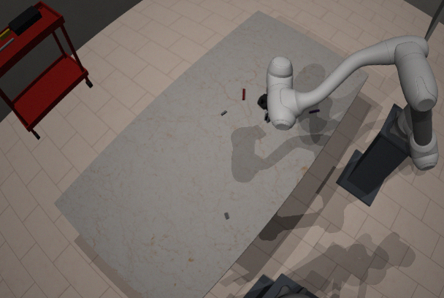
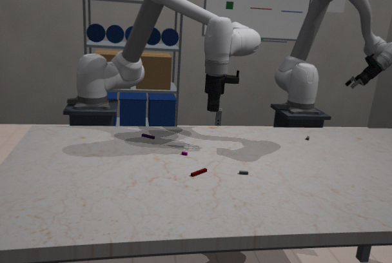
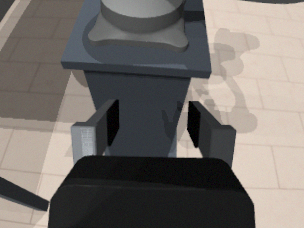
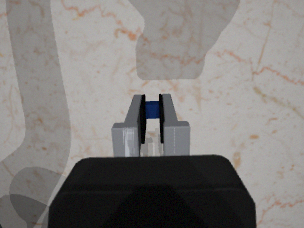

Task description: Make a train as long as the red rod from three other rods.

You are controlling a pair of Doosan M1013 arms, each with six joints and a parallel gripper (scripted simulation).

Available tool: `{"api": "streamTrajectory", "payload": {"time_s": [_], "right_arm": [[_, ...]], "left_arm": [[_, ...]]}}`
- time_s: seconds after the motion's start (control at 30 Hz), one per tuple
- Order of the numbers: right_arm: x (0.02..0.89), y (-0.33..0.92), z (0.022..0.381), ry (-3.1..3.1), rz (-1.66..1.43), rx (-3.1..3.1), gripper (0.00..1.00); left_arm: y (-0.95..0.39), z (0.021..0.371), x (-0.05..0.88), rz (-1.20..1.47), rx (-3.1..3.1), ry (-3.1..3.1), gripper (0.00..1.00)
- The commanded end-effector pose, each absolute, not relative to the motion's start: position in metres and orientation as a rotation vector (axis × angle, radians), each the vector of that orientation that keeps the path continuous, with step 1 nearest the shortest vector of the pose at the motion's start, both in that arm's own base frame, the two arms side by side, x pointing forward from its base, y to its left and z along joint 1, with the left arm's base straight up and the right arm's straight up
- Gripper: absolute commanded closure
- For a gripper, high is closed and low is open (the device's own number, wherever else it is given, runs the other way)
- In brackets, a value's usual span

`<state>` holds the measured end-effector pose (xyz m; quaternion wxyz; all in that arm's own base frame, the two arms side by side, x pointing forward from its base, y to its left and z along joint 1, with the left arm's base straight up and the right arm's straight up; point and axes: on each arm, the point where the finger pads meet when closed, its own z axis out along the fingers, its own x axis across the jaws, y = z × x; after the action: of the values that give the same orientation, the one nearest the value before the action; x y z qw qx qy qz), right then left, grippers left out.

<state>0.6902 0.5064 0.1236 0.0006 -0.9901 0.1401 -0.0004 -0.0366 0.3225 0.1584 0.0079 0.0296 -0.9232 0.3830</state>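
The blue rod [image 4: 152, 110] is up in the right gripper [image 4: 152, 109] [image 2: 215, 117], left gripper [image 3: 153, 122] [image 2: 351, 84] wide open, no train laid inside the desk's edges [image 1: 146, 199] [image 2: 206, 243]!

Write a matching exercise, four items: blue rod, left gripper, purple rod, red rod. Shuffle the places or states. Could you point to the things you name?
1. Blue rod [image 4: 152, 110]
2. Left gripper [image 2: 349, 84] [image 3: 153, 122]
3. Purple rod [image 1: 314, 111] [image 2: 148, 136]
4. Red rod [image 1: 244, 94] [image 2: 198, 172]

A. Lies in an arm's shadow
B. Open, holding nothing
C. Lies flat, outside the arms' shadows
D. Between the right gripper's [image 1: 267, 117] [image 2: 218, 124] [image 4: 152, 107] fingers

Pairs: 1-D, 2-B, 3-A, 4-C
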Motion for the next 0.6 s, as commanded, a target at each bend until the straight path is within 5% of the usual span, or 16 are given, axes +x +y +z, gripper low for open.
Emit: {"api": "streamTrajectory", "payload": {"time_s": [0.0, 0.57], "right_arm": [[0.692, 0.549, 0.127, 0.41, -0.002, -3.113, 0.76], [0.661, 0.713, 0.131, 0.285, -0.002, -3.127, 0.76]], "left_arm": [[0.323, 0.159, -0.037, 1.196, 0.092, -2.886, 0.0], [0.323, 0.159, -0.037, 1.196, 0.092, -2.886, 0.0]]}}
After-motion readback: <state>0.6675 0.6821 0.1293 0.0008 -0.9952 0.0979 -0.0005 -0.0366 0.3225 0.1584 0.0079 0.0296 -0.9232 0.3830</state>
